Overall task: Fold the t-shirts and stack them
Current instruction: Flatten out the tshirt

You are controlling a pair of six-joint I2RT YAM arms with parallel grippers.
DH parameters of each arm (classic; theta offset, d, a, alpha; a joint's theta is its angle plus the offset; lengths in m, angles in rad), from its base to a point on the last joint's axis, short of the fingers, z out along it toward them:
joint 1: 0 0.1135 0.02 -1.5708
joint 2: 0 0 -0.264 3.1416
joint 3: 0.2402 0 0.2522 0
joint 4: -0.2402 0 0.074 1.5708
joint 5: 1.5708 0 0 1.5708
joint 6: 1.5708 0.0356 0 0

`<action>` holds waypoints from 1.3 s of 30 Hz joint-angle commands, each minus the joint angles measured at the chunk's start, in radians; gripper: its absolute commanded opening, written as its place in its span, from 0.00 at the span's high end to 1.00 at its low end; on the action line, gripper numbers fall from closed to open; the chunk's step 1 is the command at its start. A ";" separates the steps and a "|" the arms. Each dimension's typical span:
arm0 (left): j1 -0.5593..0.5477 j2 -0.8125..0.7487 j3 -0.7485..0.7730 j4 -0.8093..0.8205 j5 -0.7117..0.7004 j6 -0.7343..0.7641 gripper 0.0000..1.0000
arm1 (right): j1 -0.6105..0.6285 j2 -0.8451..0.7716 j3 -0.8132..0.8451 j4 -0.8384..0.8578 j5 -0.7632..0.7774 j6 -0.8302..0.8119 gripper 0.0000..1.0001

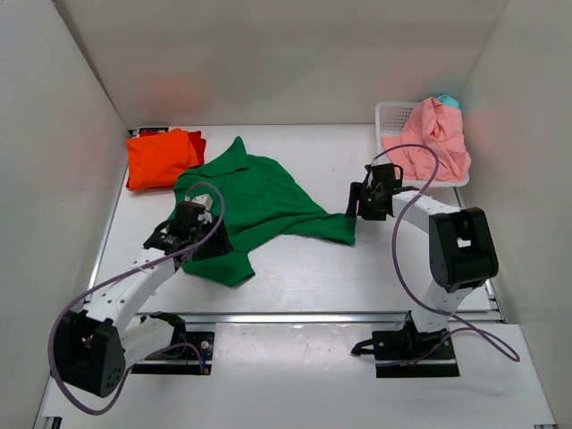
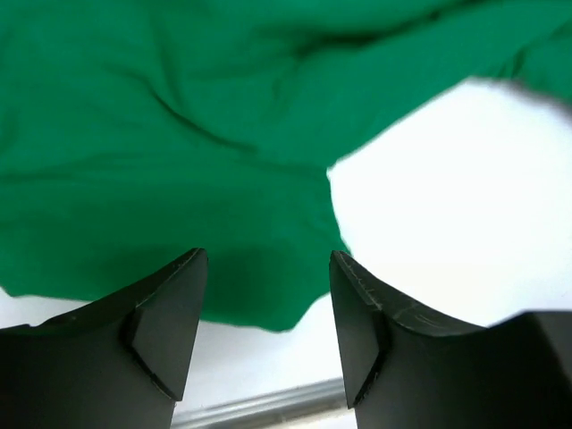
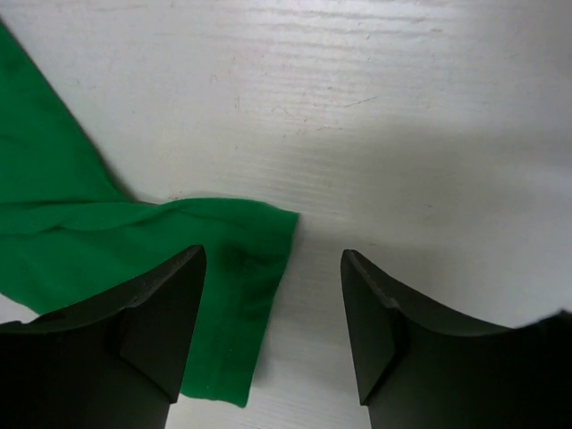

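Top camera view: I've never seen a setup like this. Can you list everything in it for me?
dark green cloth t-shirt: one, green, spread rumpled mid-table
bright orange cloth t-shirt: one, orange, folded, far left corner
red cloth t-shirt: one, red, edge showing at the orange one's right side
salmon pink cloth t-shirt: one, pink, heaped in the basket
white plastic lattice basket: one, white, far right corner
small teal item: one, teal, behind the pink shirt, too hidden to identify
white table: one, white, under everything
left hand: one, black, open, over the green shirt's near left part
right hand: one, black, open, at the green shirt's right corner
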State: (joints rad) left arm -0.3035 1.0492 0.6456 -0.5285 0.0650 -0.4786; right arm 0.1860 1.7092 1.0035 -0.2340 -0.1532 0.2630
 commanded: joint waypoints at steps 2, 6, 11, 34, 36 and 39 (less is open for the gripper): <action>-0.060 0.055 0.039 -0.083 -0.031 0.017 0.30 | 0.032 0.029 0.052 0.012 0.017 -0.018 0.39; -0.059 0.058 0.061 -0.145 -0.031 0.049 0.34 | 0.033 0.056 0.046 0.018 0.003 -0.016 0.39; -0.106 0.075 0.138 -0.296 -0.106 0.095 0.35 | 0.024 0.087 0.061 0.021 0.000 -0.021 0.39; -0.210 0.442 0.090 -0.194 -0.076 0.152 1.00 | 0.007 0.094 0.081 -0.068 -0.034 -0.030 1.00; -0.152 0.245 0.170 -0.223 -0.142 0.155 1.00 | 0.009 -0.067 0.064 -0.093 0.001 -0.037 1.00; -0.076 0.135 0.286 -0.296 -0.159 0.195 1.00 | 0.000 -0.192 0.073 -0.122 0.003 -0.036 1.00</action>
State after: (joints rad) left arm -0.4450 1.3258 0.7956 -0.8223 -0.0425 -0.3241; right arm 0.1944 1.6848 1.0508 -0.3336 -0.1757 0.2386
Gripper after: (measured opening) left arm 0.009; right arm 0.020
